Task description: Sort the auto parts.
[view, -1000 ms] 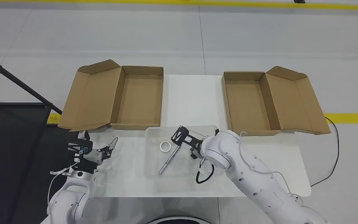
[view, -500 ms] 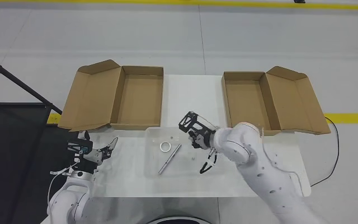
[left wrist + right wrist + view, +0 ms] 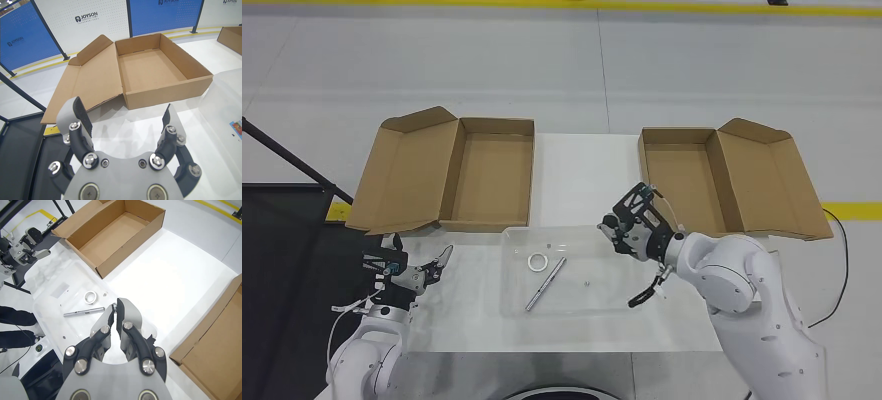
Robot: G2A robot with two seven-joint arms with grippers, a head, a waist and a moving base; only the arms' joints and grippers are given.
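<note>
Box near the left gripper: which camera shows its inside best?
Top view: it looks straight down on that box, whole floor and open flap. Left wrist view is closer but slanted, the near wall hiding a floor strip. Right wrist view is slanted too, far edge cropped.

There are two cardboard boxes, a left box and a right box, each with one lid flap folded out. One clear tray sits on the one white table. The metal parts number three: one ring, one rod and one small piece pinched in the right gripper. There are two grippers in all, the other being the left gripper.
</note>
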